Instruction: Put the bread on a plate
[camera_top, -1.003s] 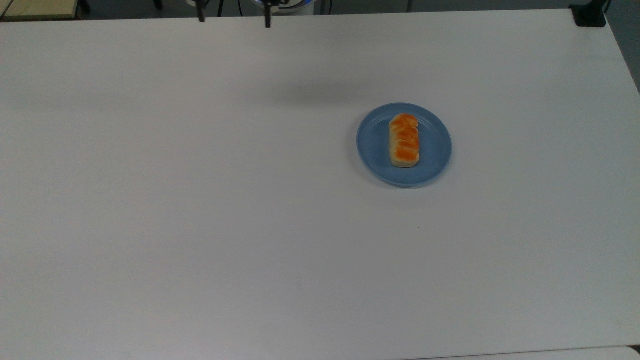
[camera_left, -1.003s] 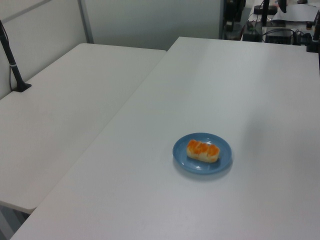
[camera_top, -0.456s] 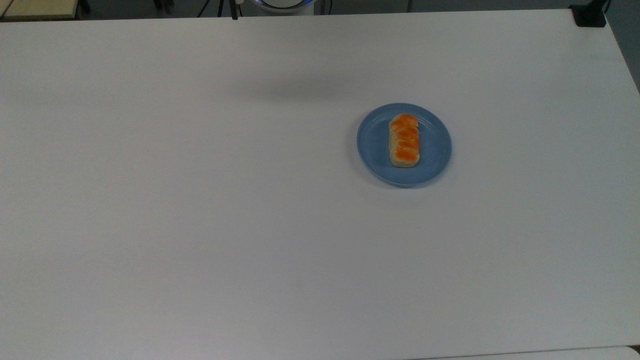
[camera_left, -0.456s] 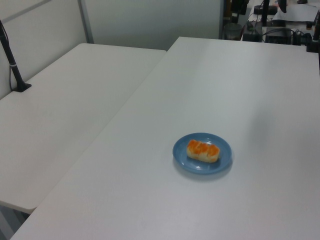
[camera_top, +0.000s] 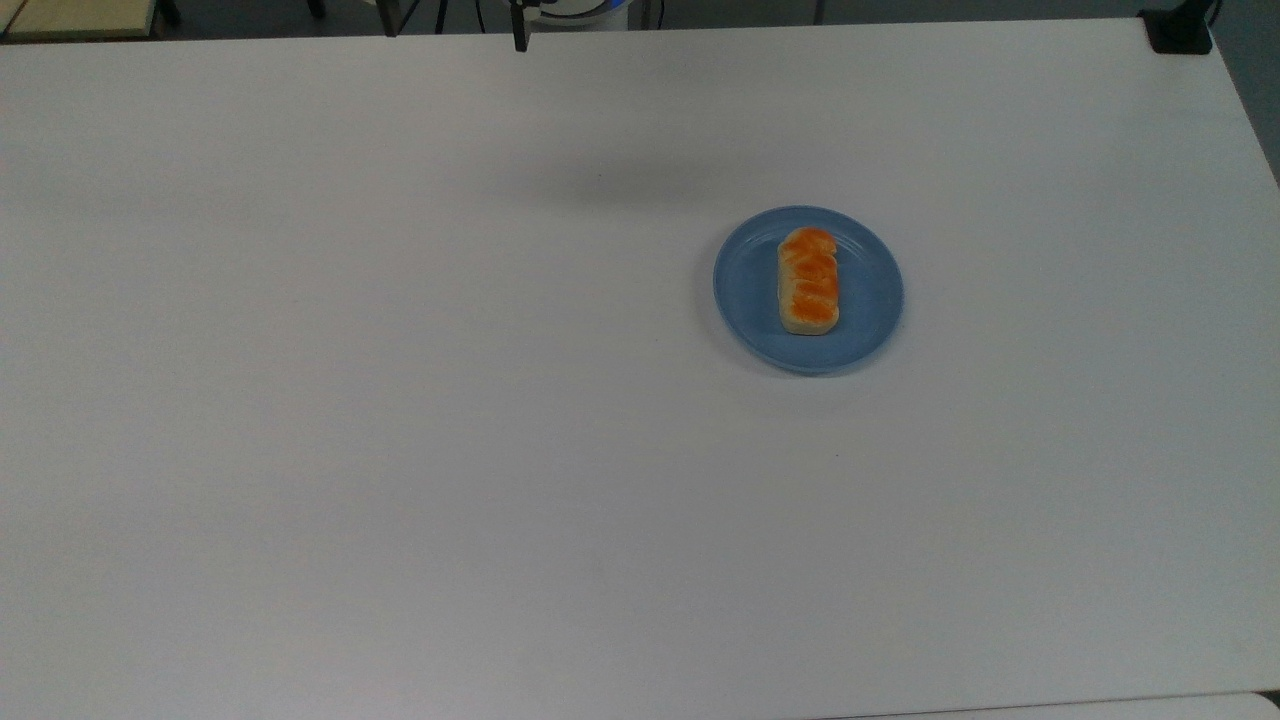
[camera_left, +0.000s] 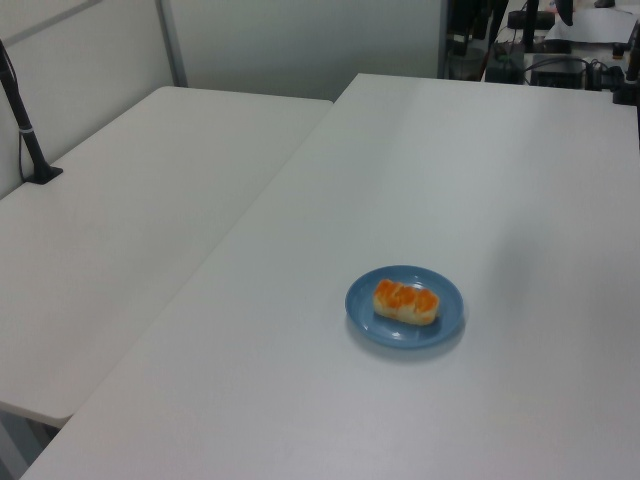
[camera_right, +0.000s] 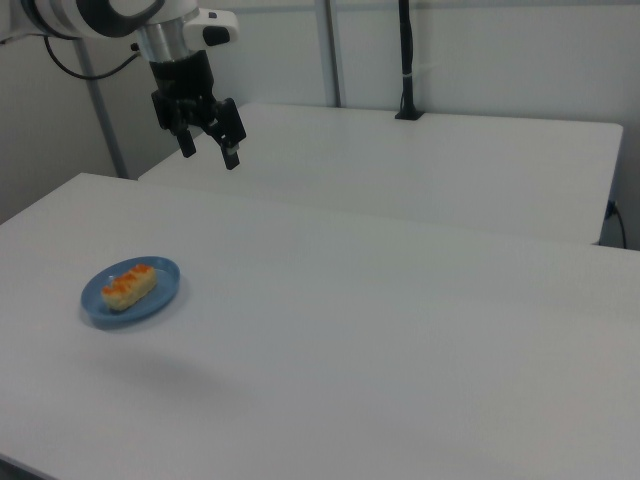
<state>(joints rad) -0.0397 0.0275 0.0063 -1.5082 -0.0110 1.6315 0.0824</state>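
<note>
At the upper edge of the top view, the gripper (camera_top: 455, 25) is cut off by the frame, so that little more than one dark fingertip (camera_top: 519, 40) is seen over the far edge of the bench (camera_top: 400, 400). A soft shadow is cast on the white bench top below it. The bread (camera_top: 808, 280) is seen lying lengthwise on the plate (camera_top: 745, 290), near its middle, toward the top view's right. A dark clamp base (camera_top: 1180, 30) is partly cut off at the bench's far right corner.

From the left view, the plate (camera_left: 452, 300) is seen on the bench (camera_left: 300, 380) with the bread (camera_left: 405, 301) lying across it. A second white table (camera_left: 130, 220) is set against the bench on the left view's left, with a dark post (camera_left: 25, 130) standing on it beside a partition wall. Dark equipment and cables at the far end are hard to make out.

From the right view, the arm (camera_right: 100, 15) is seen coming in from the upper left, cut off by the frame. The gripper (camera_right: 208, 153) is held high, pointing down and slightly tilted, well apart from the plate (camera_right: 165, 290) and the bread (camera_right: 130, 284) on it. The jaws are spread apart and nothing is held between them. The bench (camera_right: 400, 350) is otherwise bare white, with another table (camera_right: 450, 170) and a dark pole (camera_right: 405, 60) behind.
</note>
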